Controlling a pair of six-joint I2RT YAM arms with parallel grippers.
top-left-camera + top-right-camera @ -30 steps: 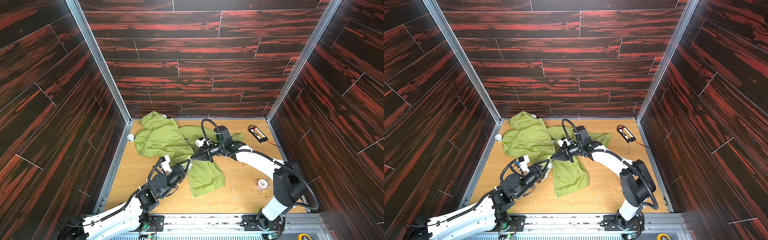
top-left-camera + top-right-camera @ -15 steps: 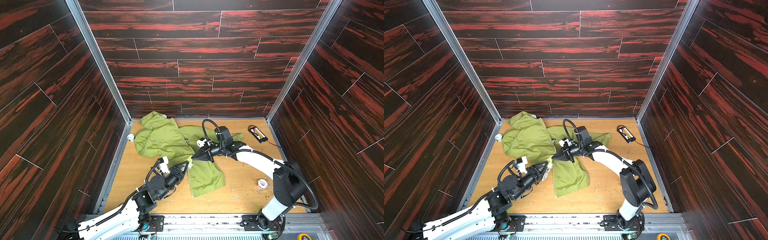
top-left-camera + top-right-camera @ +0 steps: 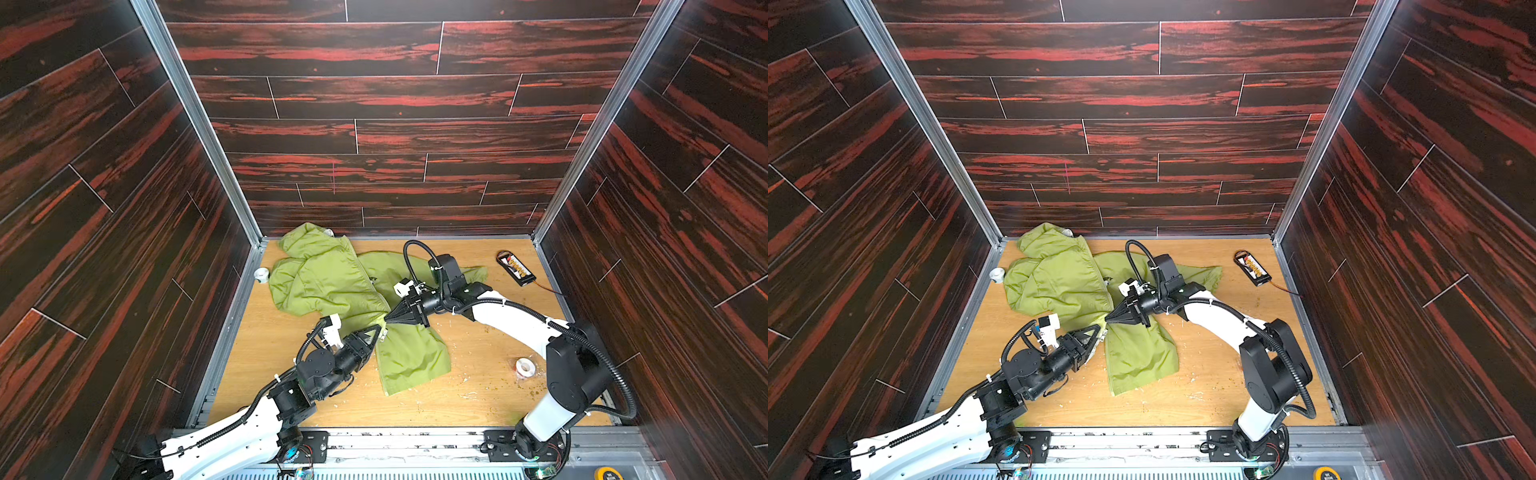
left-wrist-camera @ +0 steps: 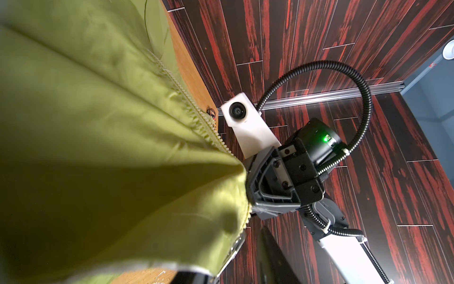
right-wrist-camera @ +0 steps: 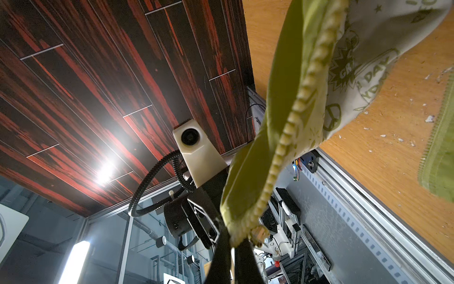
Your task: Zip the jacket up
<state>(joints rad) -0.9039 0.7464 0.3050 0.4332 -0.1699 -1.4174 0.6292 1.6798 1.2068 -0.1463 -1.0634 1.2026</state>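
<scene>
Dark, red-streaked plank walls (image 3: 374, 124) box in a pale wooden floor (image 3: 478, 399). And there's the lime-green jacket (image 3: 328, 282), sprawled from the far left corner toward the middle, with one panel trailing toward the near edge. At mid-floor the cloth is drawn up into a peak.

The right gripper (image 3: 387, 320) comes in from the right, forearm stretched well above the floor, fingers pressed tight together on the jacket's front edge. From the right wrist view, the pale zipper (image 5: 294, 105) teeth run straight down into that pinch, with the white patterned lining (image 5: 368, 61) folded back beside them.

The left gripper (image 3: 379, 329) reaches up from the near left, forearm angled toward centre, its tip just beside the right one at the same bunch of cloth. Fabric blankets the left wrist view, so whether its fingers nip the cloth, I can't tell.

Further out, there's a black pack (image 3: 515, 268) at the far right, a tape roll (image 3: 524, 368) near the right arm's upright link, and a small white roll (image 3: 262, 274) against the left wall, just beside the jacket.
</scene>
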